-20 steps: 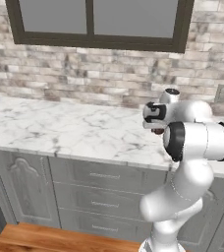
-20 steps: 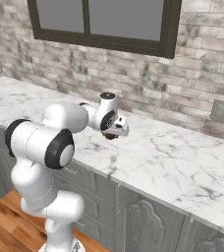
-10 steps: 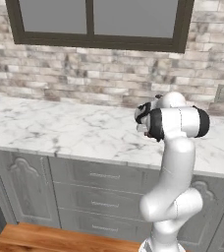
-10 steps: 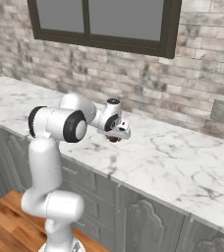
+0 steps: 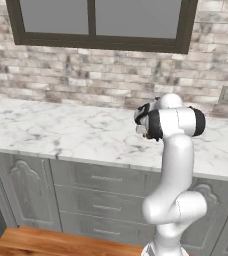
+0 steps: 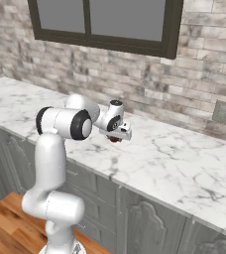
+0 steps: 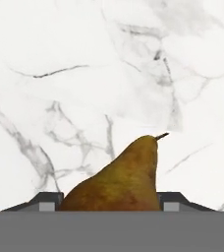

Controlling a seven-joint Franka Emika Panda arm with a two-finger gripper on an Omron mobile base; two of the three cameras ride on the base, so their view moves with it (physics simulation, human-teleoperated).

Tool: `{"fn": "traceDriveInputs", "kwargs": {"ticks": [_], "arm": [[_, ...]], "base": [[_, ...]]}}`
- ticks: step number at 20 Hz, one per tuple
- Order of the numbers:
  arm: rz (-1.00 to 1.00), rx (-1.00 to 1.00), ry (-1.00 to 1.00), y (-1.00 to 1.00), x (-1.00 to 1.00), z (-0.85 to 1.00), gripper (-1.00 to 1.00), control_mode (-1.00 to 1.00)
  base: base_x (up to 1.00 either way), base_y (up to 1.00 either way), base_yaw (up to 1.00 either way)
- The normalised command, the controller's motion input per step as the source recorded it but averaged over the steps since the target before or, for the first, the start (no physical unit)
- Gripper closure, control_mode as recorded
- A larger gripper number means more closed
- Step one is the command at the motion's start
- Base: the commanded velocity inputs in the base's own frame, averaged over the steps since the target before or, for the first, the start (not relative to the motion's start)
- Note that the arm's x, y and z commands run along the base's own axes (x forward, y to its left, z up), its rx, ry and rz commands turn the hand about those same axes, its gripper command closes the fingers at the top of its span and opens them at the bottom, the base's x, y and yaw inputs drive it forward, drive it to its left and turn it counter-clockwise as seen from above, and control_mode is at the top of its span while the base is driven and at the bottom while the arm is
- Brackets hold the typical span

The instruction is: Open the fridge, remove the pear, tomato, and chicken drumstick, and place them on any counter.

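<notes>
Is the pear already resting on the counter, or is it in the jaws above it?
Cannot tell. In the hand view the pear sits between the two fingertips over the counter, but its underside is hidden.

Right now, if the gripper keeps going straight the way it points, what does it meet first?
The pear already sits between the gripper's fingertips, so that comes first. Beyond it lies the marble counter, with nothing else on it in that line. Whether the pear already rests on the counter is unclear.
</notes>
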Motion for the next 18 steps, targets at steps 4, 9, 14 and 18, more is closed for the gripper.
{"fn": "traceDriveInputs", "kwargs": {"ticks": [4, 9, 14, 18], "arm": [[-0.01, 0.00, -0.02, 0.00, -0.03, -0.01, -1.00, -1.00], [-0.03, -0.01, -0.02, 0.00, -0.32, 0.35, -1.00, -1.00], [0.00, -0.02, -0.17, 0.12, -0.88, 0.99, -1.00, -1.00], [0.00, -0.03, -0.15, 0.23, -1.00, 1.00, -1.00, -1.00]], "base": [[0.00, 0.00, 0.00], [0.00, 0.00, 0.00], [0.00, 0.00, 0.00], [0.00, 0.00, 0.00]]}}
